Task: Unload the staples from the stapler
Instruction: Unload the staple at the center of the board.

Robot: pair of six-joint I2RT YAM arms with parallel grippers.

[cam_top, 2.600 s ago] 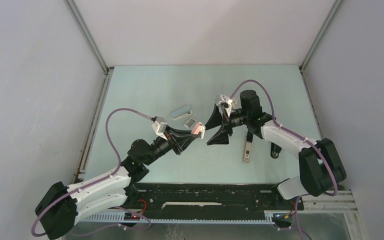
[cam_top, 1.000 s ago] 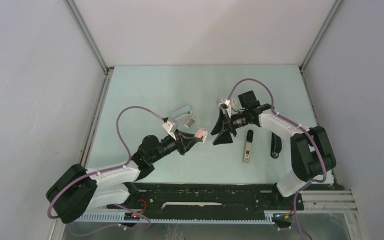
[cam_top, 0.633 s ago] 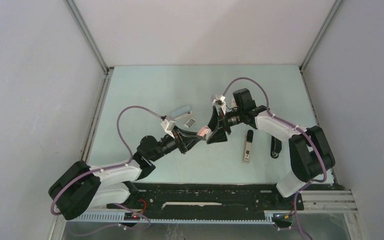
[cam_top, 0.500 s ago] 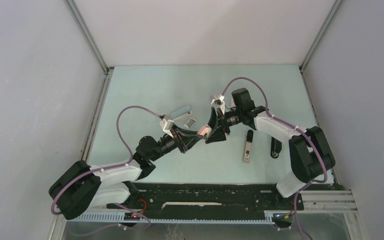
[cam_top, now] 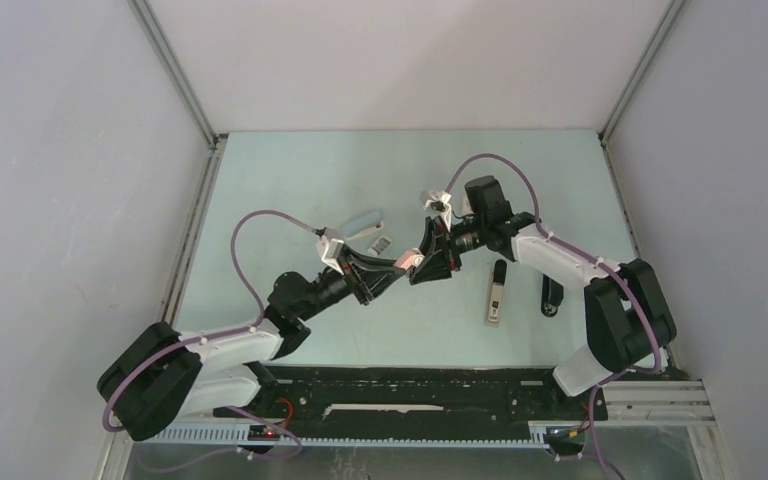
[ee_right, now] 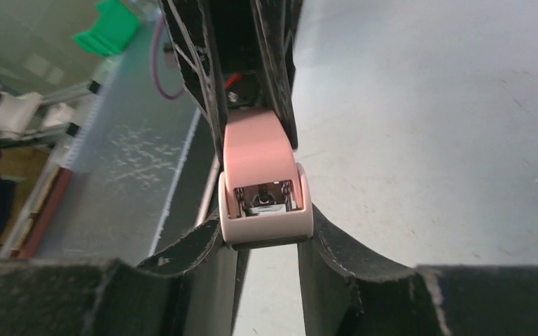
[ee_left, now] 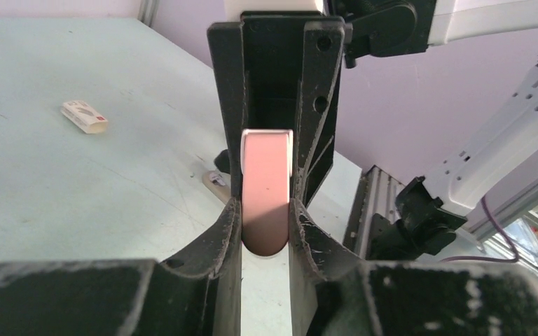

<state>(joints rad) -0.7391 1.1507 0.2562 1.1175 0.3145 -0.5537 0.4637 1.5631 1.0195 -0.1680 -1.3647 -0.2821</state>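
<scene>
Pale mint table (cam_top: 290, 180) in a booth w/ plain grey-white walls (cam_top: 60, 200) and aluminium corner posts (cam_top: 175, 75). A black rail (cam_top: 410, 385) runs along the near edge by the arm bases.

Mid-table, the left gripper (cam_top: 390, 270) and right gripper (cam_top: 426, 262) meet tip to tip. Both are clamped on one small pink-and-white stapler (cam_top: 405, 261), held off the surface: left has the pink end, right the white end.

Another thing (cam_top: 494, 295), slim and silver w/ a black far end, lies flat on the table to the right of the grippers, near but apart, touched by neither. An all-black stapler (cam_top: 551, 297) lies beside it further right, roughly parallel. Left-rear of the grippers sit a light-blue stapler (cam_top: 362, 221) and, just beside it, a small white box (cam_top: 382, 243).

Top cam gives the layout only; there the held piece is a speck. Left wrist cam shows its smooth pink top face, pinched btwn that gripper's own fingers (ee_left: 231, 224), w/ the right gripper's black fingers closed on the far end and the small box on the table at left. Right wrist cam shows the opposite end: a white frame w/ a shiny metal part (ee_right: 266, 197) inside, seen in no other view; what it is can't be told. Same cam also catches off-table bg at left, incl. a blurred green object (ee_right: 108, 28).
</scene>
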